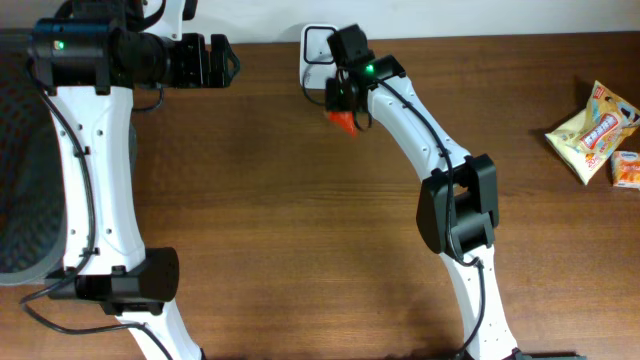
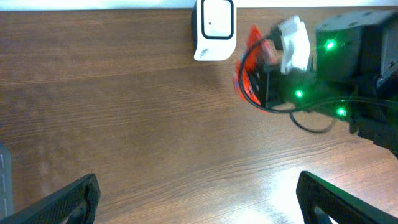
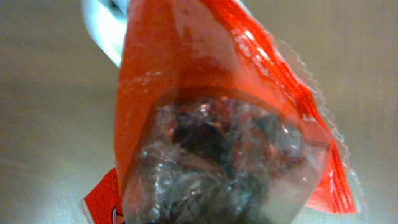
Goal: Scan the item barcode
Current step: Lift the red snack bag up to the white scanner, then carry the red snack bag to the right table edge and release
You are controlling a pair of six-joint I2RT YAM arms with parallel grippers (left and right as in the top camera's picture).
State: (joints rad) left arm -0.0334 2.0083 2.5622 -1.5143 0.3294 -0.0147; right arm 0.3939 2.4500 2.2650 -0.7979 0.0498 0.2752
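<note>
Red packet (image 3: 211, 124), blurred close-up, scanner (image 1: 315, 45) partly hidden

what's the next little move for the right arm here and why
Probably ease the orange packet across toward the white scanner window. The packet sits at the right gripper just off to one side of the scanner, not squarely facing it. Whether the grip is firm can't be seen.

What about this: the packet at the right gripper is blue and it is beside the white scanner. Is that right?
Not quite. The packet at the right gripper is orange-red, not blue, as the right wrist view shows. It is beside the white scanner, as you say.
</note>
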